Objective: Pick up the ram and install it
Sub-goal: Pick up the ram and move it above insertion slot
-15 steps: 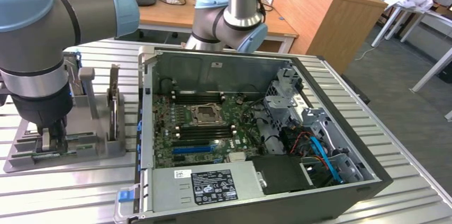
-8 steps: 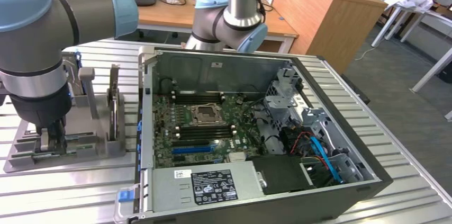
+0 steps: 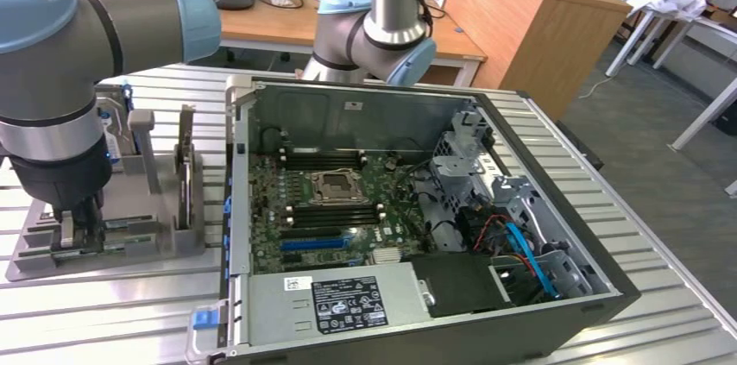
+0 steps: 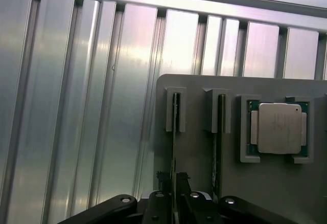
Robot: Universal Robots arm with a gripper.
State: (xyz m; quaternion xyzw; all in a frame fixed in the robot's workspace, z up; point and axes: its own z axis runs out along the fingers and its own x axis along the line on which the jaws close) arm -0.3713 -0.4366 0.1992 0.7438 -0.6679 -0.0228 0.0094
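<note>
- A ribbed silver aluminium table (image 3: 116, 313) carries everything.
- A big black-and-grey open computer case (image 3: 345, 110) lies on its side in the middle of the table, its green motherboard (image 3: 323, 210) facing up.
- The grey-and-pale-blue robot arm (image 3: 58, 63) reaches down at the exterior view's left, well apart from the case.
- A flat grey plastic tray (image 4: 196, 152) with moulded slots sits on the table beside the case, under the arm.
- The black gripper (image 4: 173, 179) hangs low over the tray; its fingers (image 4: 163, 179) stand a little apart, one on each side of a stick's top edge (whether they touch it, I cannot tell).
- The ram (image 4: 174, 147), a long thin green circuit-board stick, stands on edge in a tray slot, between the fingers.
- A second stick (image 4: 217, 152) of the same kind stands in the neighbouring slot, just beside the first.
- A small square silvery processor chip (image 4: 278, 128) lies flat in its own recess, next to the second stick.
</note>
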